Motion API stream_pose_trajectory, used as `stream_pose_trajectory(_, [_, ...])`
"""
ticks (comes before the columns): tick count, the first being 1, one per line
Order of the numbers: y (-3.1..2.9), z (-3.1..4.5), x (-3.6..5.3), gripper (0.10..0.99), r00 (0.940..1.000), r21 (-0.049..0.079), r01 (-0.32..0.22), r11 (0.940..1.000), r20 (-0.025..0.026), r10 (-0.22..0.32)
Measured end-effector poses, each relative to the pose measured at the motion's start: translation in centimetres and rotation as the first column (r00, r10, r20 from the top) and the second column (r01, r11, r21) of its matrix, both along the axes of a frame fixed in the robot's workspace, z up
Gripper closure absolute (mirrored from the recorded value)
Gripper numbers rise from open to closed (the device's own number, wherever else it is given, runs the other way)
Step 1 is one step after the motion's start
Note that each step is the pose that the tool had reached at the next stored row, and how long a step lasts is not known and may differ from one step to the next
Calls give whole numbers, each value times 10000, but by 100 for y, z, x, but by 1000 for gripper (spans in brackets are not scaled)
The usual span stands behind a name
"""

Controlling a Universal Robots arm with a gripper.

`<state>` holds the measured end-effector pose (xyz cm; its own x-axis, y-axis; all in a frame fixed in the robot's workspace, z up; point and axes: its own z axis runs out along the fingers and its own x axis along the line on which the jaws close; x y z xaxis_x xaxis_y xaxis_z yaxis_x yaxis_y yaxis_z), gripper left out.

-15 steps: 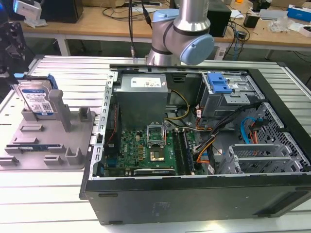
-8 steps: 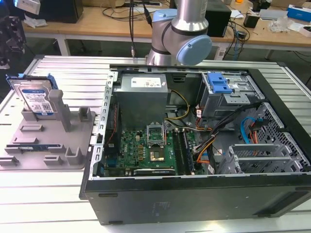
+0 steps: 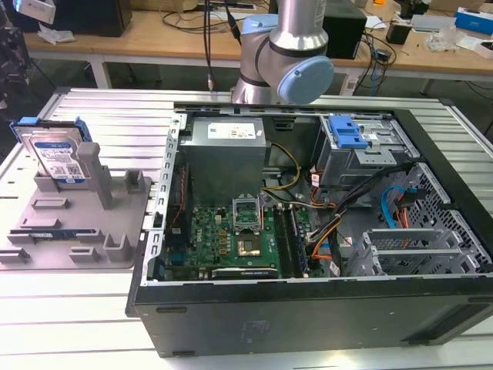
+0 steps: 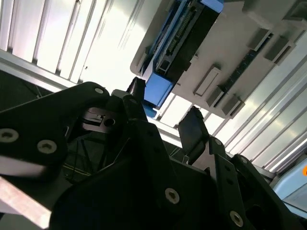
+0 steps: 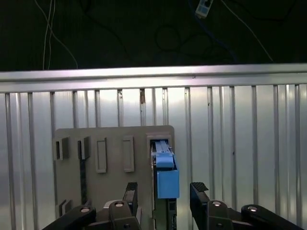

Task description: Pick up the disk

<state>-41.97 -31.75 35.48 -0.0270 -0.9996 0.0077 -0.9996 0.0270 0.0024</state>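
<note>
The disk stands on its edge in the grey holder at the upper left of the exterior view. The holder lies on the ribbed metal tabletop, just beside the open computer case that takes up the middle and right of that frame. The arm rises at the top centre, behind the case. In the first wrist view the claw looks down on the holder with its two black fingers spread apart and nothing gripped between them. The disk's narrow edge and blue rail line up with the gap between them. The second wrist view shows the same open spread, with the disk some way beyond the fingertips and apart from them. The pick-up looks barely begun. The claw seems lined up over the disk, but no contact is made, and the disk is seated in its slot, neither clamped nor lifted.
</note>
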Motion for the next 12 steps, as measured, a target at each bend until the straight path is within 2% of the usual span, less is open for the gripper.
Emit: stream_pose_trajectory(12, [-2,-19,2,529,10000,-1,14,10000,0,-14])
